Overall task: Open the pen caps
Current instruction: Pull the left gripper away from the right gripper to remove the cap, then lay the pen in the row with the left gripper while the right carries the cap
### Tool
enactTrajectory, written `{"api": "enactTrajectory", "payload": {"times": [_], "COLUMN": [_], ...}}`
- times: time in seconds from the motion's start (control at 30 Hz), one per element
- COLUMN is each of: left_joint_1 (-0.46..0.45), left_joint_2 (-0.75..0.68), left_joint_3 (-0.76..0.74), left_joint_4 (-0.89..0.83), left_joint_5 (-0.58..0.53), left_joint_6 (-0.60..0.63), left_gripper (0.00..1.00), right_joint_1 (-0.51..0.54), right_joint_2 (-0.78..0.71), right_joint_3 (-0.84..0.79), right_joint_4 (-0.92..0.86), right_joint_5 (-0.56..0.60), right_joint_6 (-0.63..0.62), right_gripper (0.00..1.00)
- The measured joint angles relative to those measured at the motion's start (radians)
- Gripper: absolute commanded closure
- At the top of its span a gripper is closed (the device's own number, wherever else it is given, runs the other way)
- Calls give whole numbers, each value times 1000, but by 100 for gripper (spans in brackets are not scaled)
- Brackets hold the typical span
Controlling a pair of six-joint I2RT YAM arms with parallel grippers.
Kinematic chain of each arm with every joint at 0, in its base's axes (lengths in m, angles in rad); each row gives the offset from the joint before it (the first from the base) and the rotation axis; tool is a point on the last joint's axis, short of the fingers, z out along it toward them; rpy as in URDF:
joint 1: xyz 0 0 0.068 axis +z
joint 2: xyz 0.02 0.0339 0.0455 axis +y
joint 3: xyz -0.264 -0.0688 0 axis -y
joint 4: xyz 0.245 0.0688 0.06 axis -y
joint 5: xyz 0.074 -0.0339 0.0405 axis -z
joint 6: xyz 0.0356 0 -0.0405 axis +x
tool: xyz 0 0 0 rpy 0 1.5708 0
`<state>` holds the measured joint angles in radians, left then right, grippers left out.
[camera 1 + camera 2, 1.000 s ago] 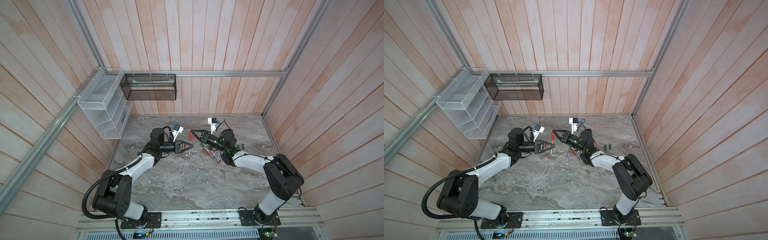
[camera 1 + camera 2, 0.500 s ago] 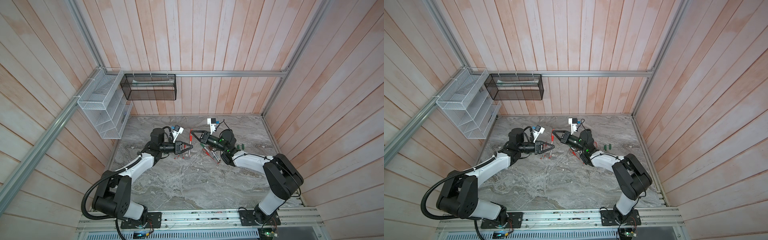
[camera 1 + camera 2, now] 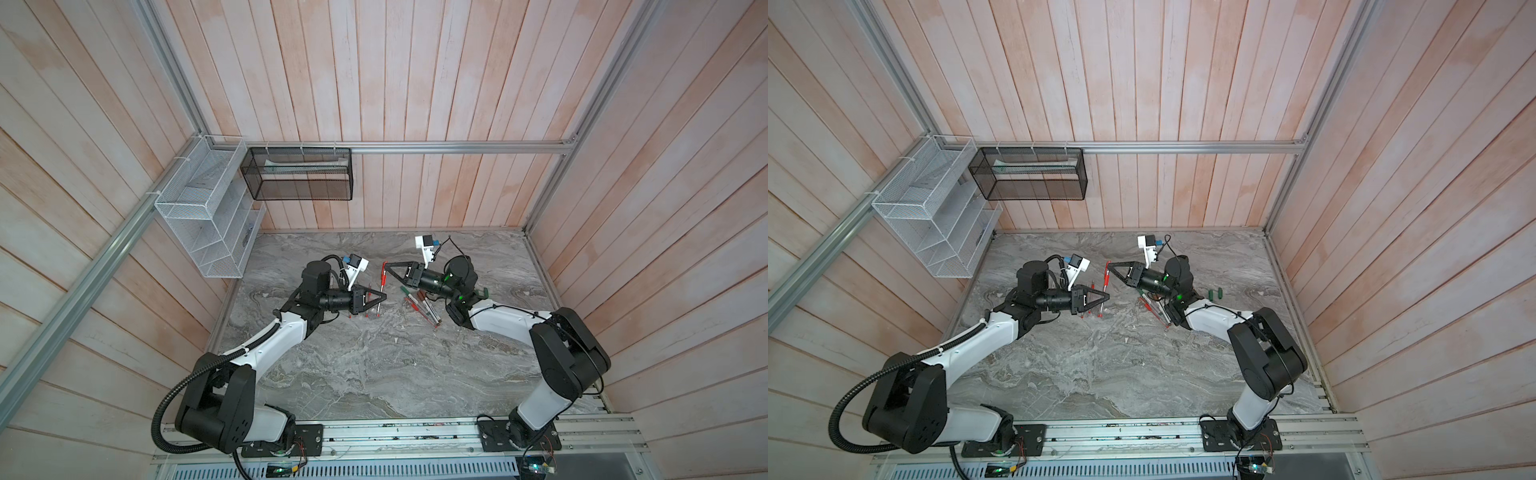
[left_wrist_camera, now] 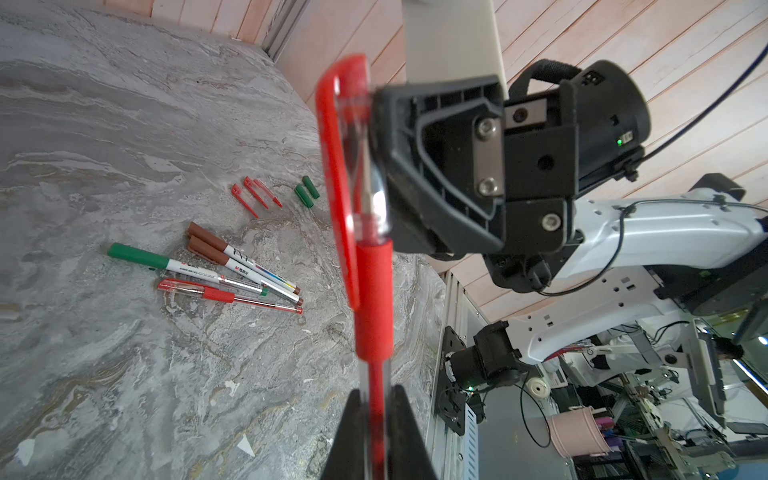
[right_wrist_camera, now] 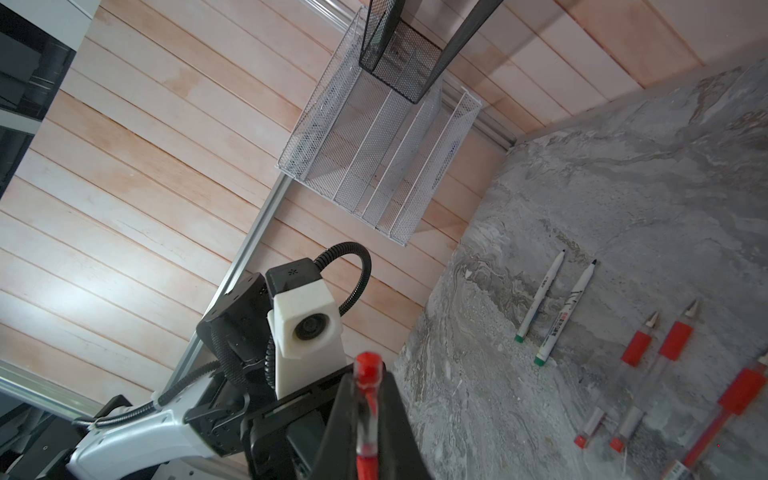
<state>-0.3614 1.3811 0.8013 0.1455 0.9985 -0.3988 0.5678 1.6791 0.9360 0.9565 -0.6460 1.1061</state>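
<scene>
Pulling should stay straight, I think: mid-frame, left gripper clamps the red pen, right gripper clamps its cap.

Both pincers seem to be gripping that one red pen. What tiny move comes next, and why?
Probably pull the pincers straight apart along the red pen. The left pincer is shut on its barrel, the right pincer on its cap, which looks still seated.
</scene>
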Motion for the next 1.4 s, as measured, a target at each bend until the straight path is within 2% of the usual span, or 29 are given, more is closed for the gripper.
{"api": "enactTrajectory", "payload": {"times": [0.2,0.57,0.97,1.13,1.4], "left_joint_1": [-89,-80,-5,66,157], "left_joint_2": [-35,-41,-71,-105,-119], "left_joint_3": [-116,-117,-115,-91,-30], "left_joint_4": [-45,-37,-64,-159,-328], "left_joint_5": [95,107,82,-7,-290], "left_joint_6": [40,54,82,155,263], "left_gripper": [100,100,100,100,100], "right_joint_1": [-144,-173,-224,-244,-270], "right_joint_2": [-21,-107,-213,-317,-510], "right_joint_3": [89,50,-16,-66,-171], "right_joint_4": [0,-3,-55,-177,-403], "right_joint_5": [113,148,147,148,169], "right_joint_6": [19,17,-7,-82,-221], "right_gripper": [100,100,100,100,100]}}
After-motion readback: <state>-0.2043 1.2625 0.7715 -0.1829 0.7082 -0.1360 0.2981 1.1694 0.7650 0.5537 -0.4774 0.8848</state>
